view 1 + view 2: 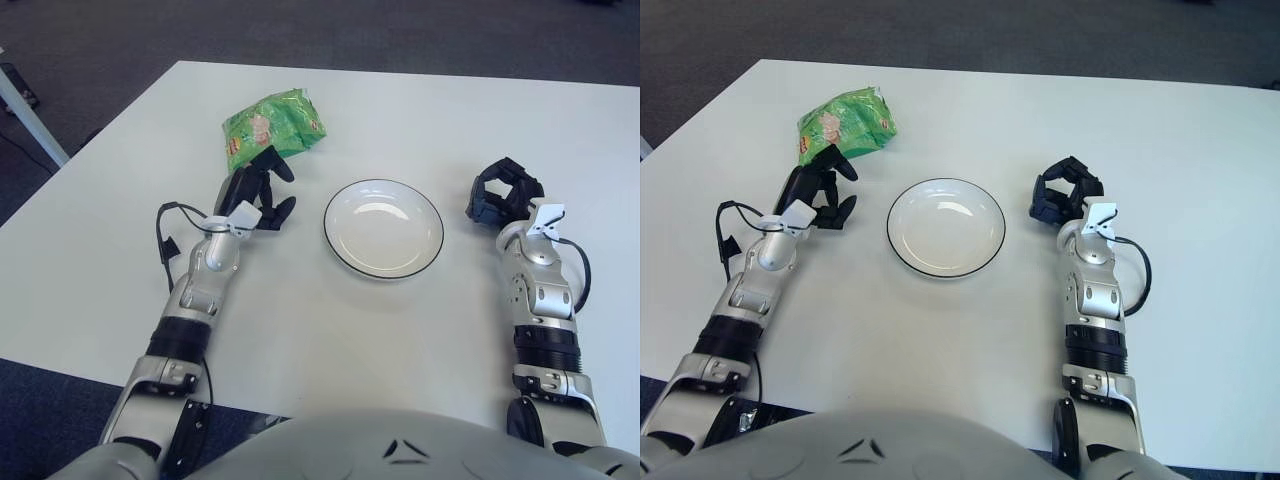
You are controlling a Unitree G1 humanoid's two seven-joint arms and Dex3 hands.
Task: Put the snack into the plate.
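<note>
A green snack bag [272,128] lies on the white table [330,320] at the far left. My left hand [259,190] hovers just in front of the bag, its black fingers spread and holding nothing. A white plate [383,226] with a dark rim sits empty in the middle of the table, to the right of that hand. My right hand [503,193] shows to the right of the plate, fingers curled, nothing in it.
The table's left edge runs diagonally past the snack, with dark carpet [90,50] beyond it. A white table leg [25,105] stands at the far left.
</note>
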